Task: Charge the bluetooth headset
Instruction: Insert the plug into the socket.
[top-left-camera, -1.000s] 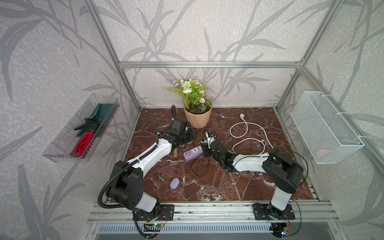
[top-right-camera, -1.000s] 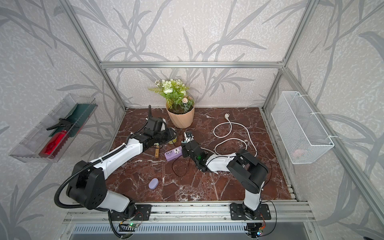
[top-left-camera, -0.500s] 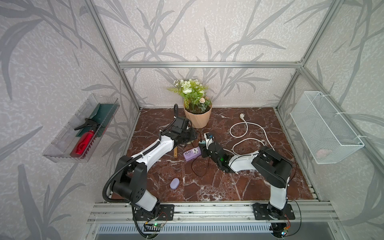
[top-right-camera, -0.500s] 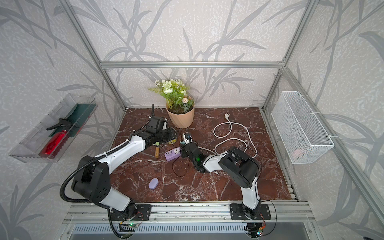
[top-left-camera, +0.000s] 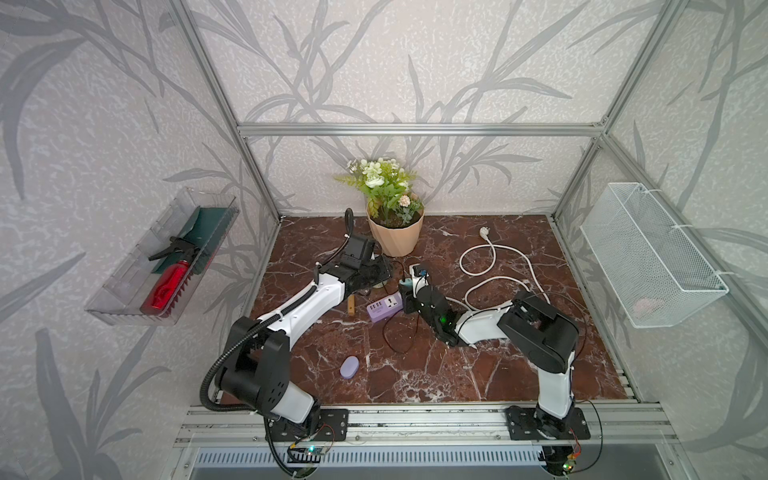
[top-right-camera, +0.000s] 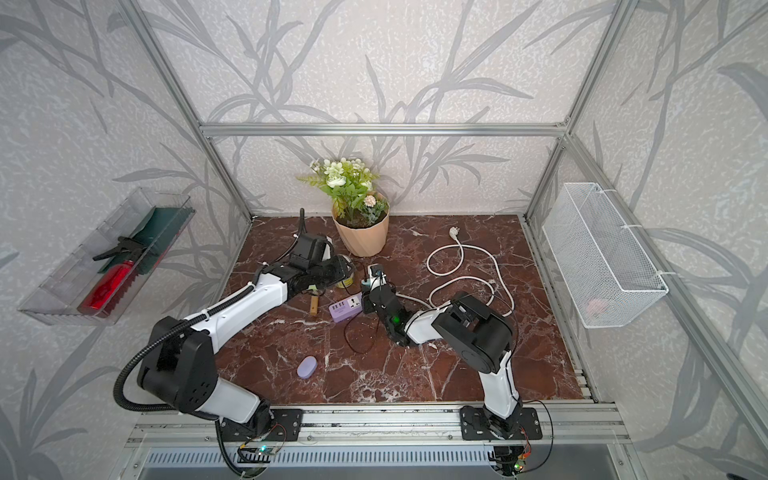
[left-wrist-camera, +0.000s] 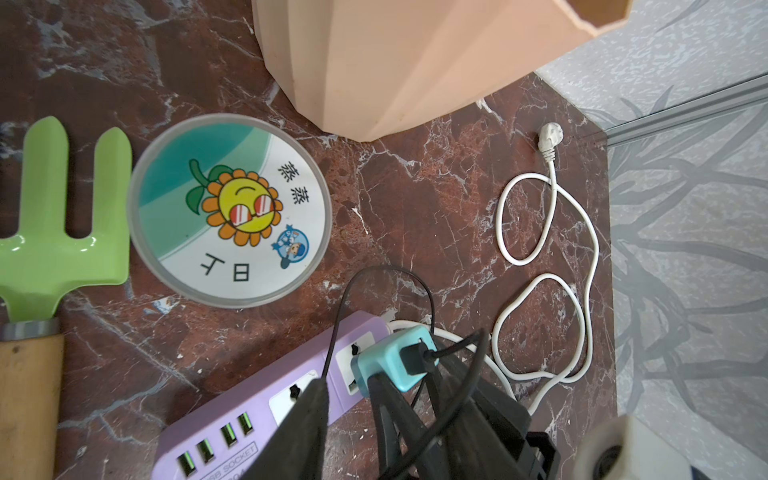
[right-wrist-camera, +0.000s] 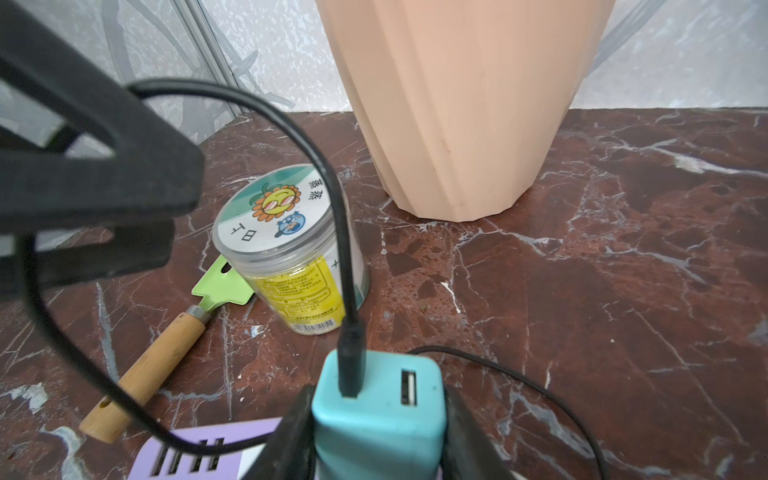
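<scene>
The bluetooth headset, a small lavender oval, lies alone on the marble near the front, far from both grippers. My right gripper is shut on a teal charger plug. It holds the plug at the end socket of the purple power strip; the prongs are hidden. A thin black cable runs from the plug's USB port and loops over the table. My left gripper hovers open beside it, above the strip and a can, with nothing between its fingers.
A peach flower pot stands at the back. A printed-lid can and a green garden fork lie beside the strip. The strip's white cord coils to the right. A wire basket and a clear tray hang on the side walls.
The right arm's elbow has swung left while its gripper stayed at the strip with the plug. The left arm has shifted slightly back toward the pot.
</scene>
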